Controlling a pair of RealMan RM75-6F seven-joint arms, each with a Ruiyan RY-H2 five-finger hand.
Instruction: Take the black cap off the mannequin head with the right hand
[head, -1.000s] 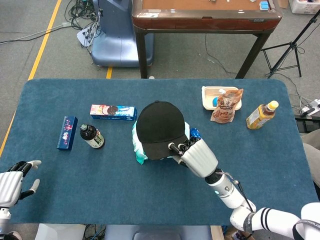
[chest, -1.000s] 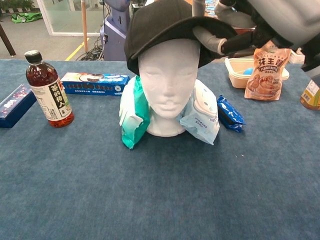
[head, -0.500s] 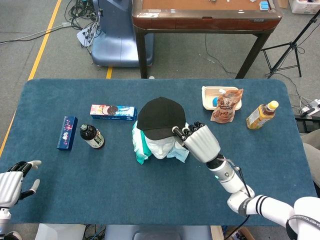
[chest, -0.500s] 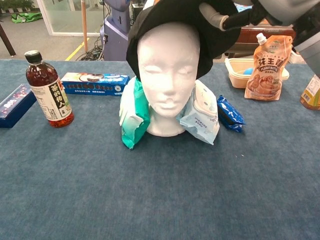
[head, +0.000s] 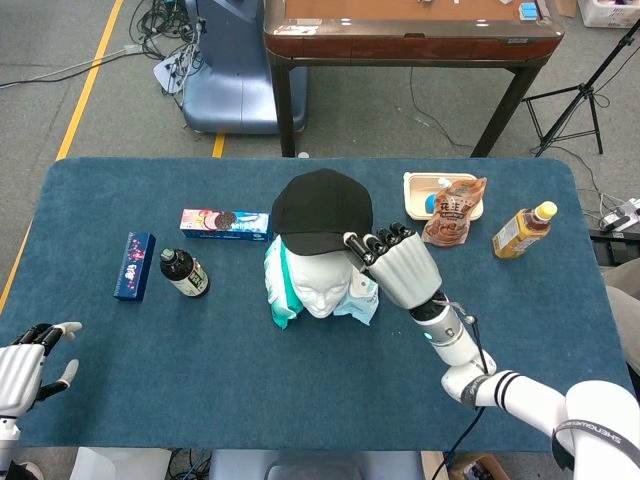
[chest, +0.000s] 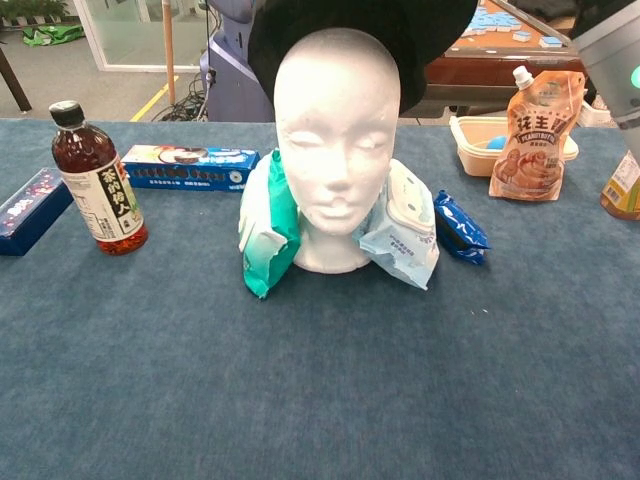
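Note:
The black cap (head: 322, 211) is lifted up and back off the white mannequin head (head: 322, 284), whose face now shows. In the chest view the cap (chest: 420, 40) hangs behind the top of the mannequin head (chest: 338, 140). My right hand (head: 395, 266) grips the cap's brim at its right side. In the chest view only the right arm shows, at the top right edge. My left hand (head: 28, 369) hovers with fingers spread at the table's front left corner, holding nothing.
Wet-wipe packs (chest: 262, 228) lean against the mannequin's base. A dark tea bottle (head: 184, 272), a blue cookie box (head: 226, 223) and a small blue box (head: 133, 265) lie to the left. A peanut pouch (head: 452, 212), a plastic tub (head: 415, 192) and a yellow bottle (head: 522, 231) stand at the right.
My right hand has raised the cap up and backward off the mannequin head, uncovering the forehead and face. The left hand has not moved.

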